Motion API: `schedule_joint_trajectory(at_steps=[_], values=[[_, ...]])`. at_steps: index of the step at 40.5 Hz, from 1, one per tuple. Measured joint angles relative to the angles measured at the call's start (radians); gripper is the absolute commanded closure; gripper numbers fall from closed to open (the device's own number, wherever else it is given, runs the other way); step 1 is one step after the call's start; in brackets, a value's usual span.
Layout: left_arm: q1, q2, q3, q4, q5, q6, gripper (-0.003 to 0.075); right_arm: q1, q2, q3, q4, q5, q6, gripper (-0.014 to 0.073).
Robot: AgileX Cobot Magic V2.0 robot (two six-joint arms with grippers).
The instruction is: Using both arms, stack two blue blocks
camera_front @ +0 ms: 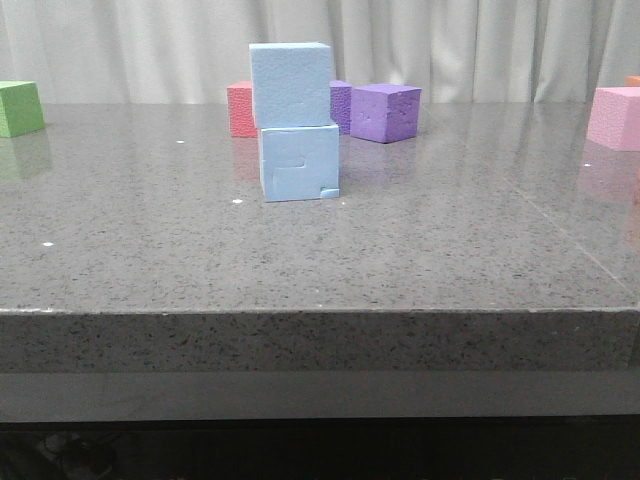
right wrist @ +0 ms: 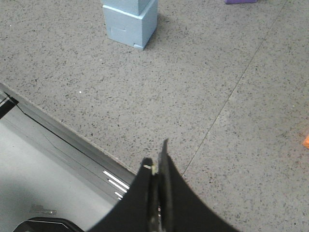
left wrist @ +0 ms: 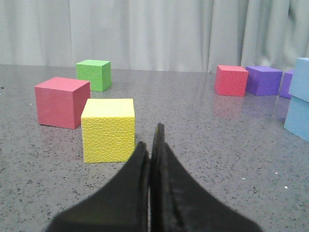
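Two pale blue blocks stand stacked in the middle of the table: the plainer one (camera_front: pixel 291 84) rests on the grooved one with a chipped corner (camera_front: pixel 299 163). The stack also shows at the edge of the left wrist view (left wrist: pixel 300 99) and far off in the right wrist view (right wrist: pixel 130 21). No arm appears in the front view. My left gripper (left wrist: pixel 150 140) is shut with nothing in it, low over the table next to a yellow cube (left wrist: pixel 108 129). My right gripper (right wrist: pixel 157 157) is shut and empty, hovering near the table's front edge (right wrist: pixel 72 135).
Behind the stack sit a red cube (camera_front: pixel 241 109) and purple cubes (camera_front: pixel 385 112). A green cube (camera_front: pixel 20 108) stands far left and a pink cube (camera_front: pixel 615 118) far right. The left wrist view also shows a red-pink cube (left wrist: pixel 61 102) and a green cube (left wrist: pixel 93 75).
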Motion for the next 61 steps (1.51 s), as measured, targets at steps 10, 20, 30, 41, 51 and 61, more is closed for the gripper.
schedule_joint_trajectory(at_steps=[10, 20, 30, 41, 51, 61], values=[[0.0, 0.0, 0.0, -0.024, 0.0, 0.021, 0.0738, 0.0, 0.0, 0.0, 0.0, 0.0, 0.0, 0.0663], [0.0, 0.0, 0.0, -0.035, 0.0, 0.045, 0.0738, 0.0, 0.0, 0.0, 0.0, 0.0, 0.0, 0.0663], [0.0, 0.0, 0.0, -0.04, 0.002, 0.047, 0.0738, 0.0, 0.0, 0.0, 0.0, 0.0, 0.0, 0.0663], [0.0, 0.0, 0.0, -0.041, 0.002, 0.049, 0.0738, 0.0, 0.0, 0.0, 0.0, 0.0, 0.0, 0.0663], [0.0, 0.0, 0.0, -0.041, 0.002, 0.05, 0.0738, 0.0, 0.0, 0.0, 0.0, 0.0, 0.0, 0.0663], [0.0, 0.0, 0.0, -0.041, 0.002, 0.052, 0.0738, -0.052, -0.026, 0.004, 0.004, 0.0, 0.0, 0.066]])
